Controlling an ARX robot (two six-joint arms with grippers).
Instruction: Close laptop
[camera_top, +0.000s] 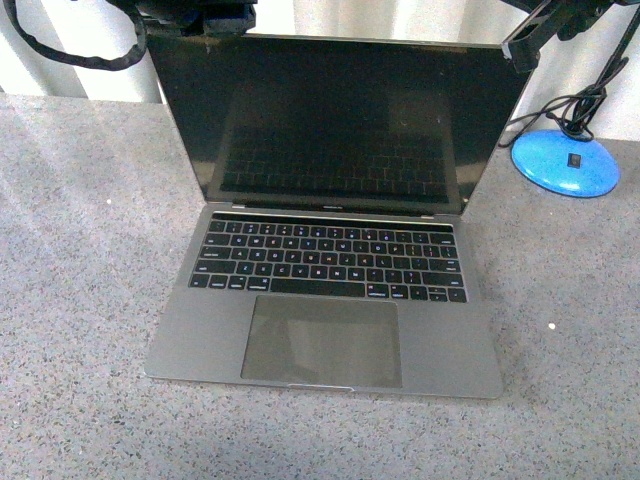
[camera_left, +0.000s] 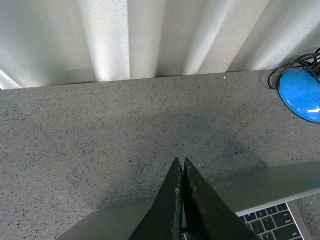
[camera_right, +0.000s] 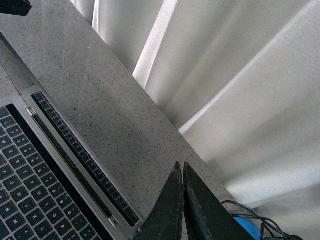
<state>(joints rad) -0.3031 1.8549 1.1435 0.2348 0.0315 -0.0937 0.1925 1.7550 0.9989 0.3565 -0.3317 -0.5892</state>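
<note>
Both left fingers (camera_left: 167, 206) and right fingers (camera_right: 166, 210) are pressed together, gripping nothing, near the open laptop (camera_top: 330, 262)

My left end effector (camera_left: 181, 161) ends in two matte black fingers (camera_left: 200, 205), wedge-shaped and tapering to sharp tips, with pale scuffs along the inner edges. My right end effector (camera_right: 180, 164) has the same black wedges. A ribbed black cable sleeve (camera_top: 75, 55) loops off my left arm's black housing (camera_top: 200, 15).
</note>
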